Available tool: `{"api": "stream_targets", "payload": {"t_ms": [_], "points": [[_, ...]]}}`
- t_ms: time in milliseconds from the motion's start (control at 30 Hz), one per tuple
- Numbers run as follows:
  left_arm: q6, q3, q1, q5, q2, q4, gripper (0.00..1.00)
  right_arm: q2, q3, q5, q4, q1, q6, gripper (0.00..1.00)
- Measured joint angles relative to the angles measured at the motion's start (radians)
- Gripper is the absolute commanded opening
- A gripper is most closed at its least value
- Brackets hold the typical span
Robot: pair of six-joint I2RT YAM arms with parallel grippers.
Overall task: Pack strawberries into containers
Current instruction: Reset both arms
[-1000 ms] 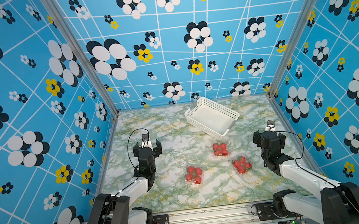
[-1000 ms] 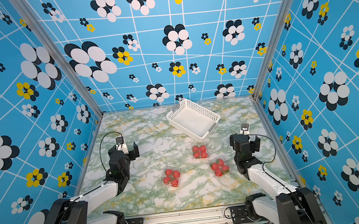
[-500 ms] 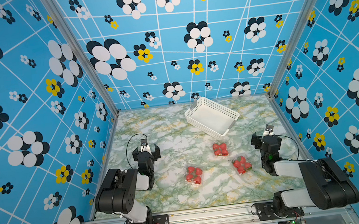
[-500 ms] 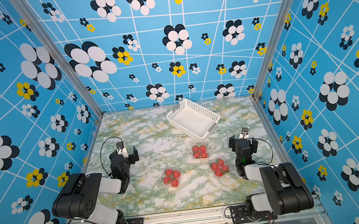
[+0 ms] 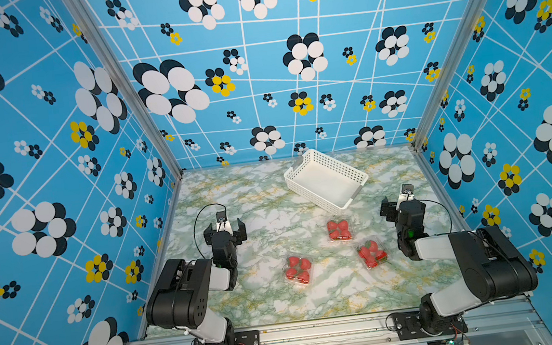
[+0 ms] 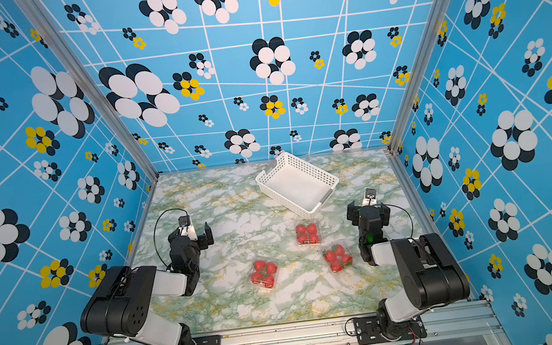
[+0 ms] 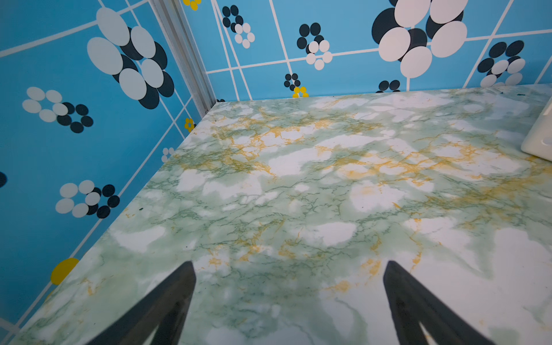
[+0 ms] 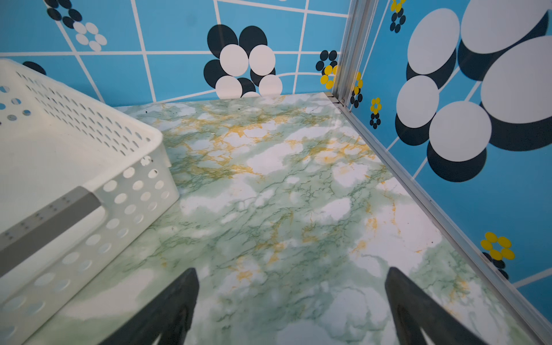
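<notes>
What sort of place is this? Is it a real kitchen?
Most likely a robot test cell, not a kitchen: two robot arms bolted to a metal rail, walls papered with blue flower print, and a marble-look tabletop holding boxed strawberries.

The green-marbled table [image 5: 256, 197] carries a white perforated basket [image 5: 313, 195] near the back and three clear containers [image 5: 298, 270] of strawberries [image 5: 337, 226] nearer the front.

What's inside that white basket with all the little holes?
Nothing visible: the white basket shows a bare white floor in both top views. A thin strip behind its near wall is covered, so I cannot vouch for that part.
</notes>
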Motion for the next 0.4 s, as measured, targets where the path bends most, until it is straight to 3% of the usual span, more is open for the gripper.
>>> {"api": "stream_targets", "payload": {"t_ms": [400], "points": [[-0.007,0.008,0.0,0.001,0.0,-0.031,1.0,0.0,0.0,0.0,-0.028,0.0,0.0,0.99]]}}
